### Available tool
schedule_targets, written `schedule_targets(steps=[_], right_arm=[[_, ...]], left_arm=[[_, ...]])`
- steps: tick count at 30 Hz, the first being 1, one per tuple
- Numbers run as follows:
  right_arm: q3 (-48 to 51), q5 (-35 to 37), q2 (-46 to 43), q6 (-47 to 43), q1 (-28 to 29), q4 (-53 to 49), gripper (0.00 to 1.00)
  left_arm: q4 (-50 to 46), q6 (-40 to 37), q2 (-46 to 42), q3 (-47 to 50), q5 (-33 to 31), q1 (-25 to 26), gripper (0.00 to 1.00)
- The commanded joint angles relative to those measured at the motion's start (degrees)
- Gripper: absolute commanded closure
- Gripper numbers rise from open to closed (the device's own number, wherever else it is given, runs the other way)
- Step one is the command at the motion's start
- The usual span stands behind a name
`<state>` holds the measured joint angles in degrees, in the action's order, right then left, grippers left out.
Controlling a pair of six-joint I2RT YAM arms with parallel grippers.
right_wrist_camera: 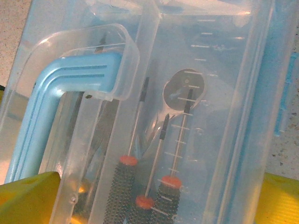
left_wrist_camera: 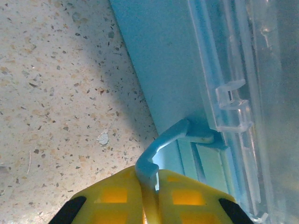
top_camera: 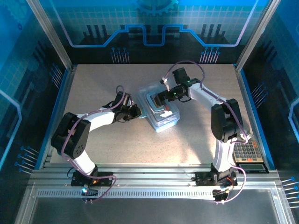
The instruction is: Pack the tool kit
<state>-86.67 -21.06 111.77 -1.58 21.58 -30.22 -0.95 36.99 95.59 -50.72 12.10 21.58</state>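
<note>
Pinched blue latch (left_wrist_camera: pixel 164 139) on case (left_wrist_camera: pixel 159 70) side with left gripper (left_wrist_camera: pixel 150 179), fingers nearly closed. Held right gripper (right_wrist_camera: pixel 154 198) wide open over clear lid (right_wrist_camera: pixel 224 93), grasping nothing; screwdrivers (right_wrist_camera: pixel 122 186) inside.

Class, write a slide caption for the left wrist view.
Yellow left pincer pinches the curved light-blue plastic latch of the translucent blue tool case.

The bottom edge of the right wrist view is cutting the screwdrivers (right_wrist_camera: pixel 140 186) off at their handles, and the lid (right_wrist_camera: pixel 224 93) is blurring the things at their 9 o'clock. At 6 o'clock in the left wrist view, the fingers (left_wrist_camera: pixel 112 198) of the left gripper (left_wrist_camera: pixel 148 186) are hiding the tip of the latch (left_wrist_camera: pixel 161 142). From above, the right gripper (top_camera: pixel 160 100) is covering part of the case (top_camera: pixel 166 122).
</note>
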Motion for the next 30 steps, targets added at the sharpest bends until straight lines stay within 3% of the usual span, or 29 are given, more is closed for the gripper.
schedule_targets(steps=[1,6,11,15,30], right_arm=[[3.42,-3.55,5.33,-1.39,1.61,-10.12,0.0],[3.34,-3.73,5.46,-1.25,1.62,-10.08,0.0],[3.25,-3.81,5.41,-1.23,1.61,-10.12,0.0],[3.25,-3.81,5.49,-1.32,1.59,-10.38,0.0],[2.83,-3.87,5.97,-1.4,1.7,-10.74,0.0]], left_arm=[[-0.65,-2.71,-4.06,-1.14,0.33,0.07,0.91],[-2.42,-3.33,-6.33,-1.65,-0.14,0.15,0.89],[-2.35,-3.42,-6.58,-2.1,-0.08,0.15,0.72],[-1.13,-2.85,-5.69,-2.28,0.76,0.19,0.65],[2.4,-1.31,-4.41,-2.08,2.6,1.0,0.65]])
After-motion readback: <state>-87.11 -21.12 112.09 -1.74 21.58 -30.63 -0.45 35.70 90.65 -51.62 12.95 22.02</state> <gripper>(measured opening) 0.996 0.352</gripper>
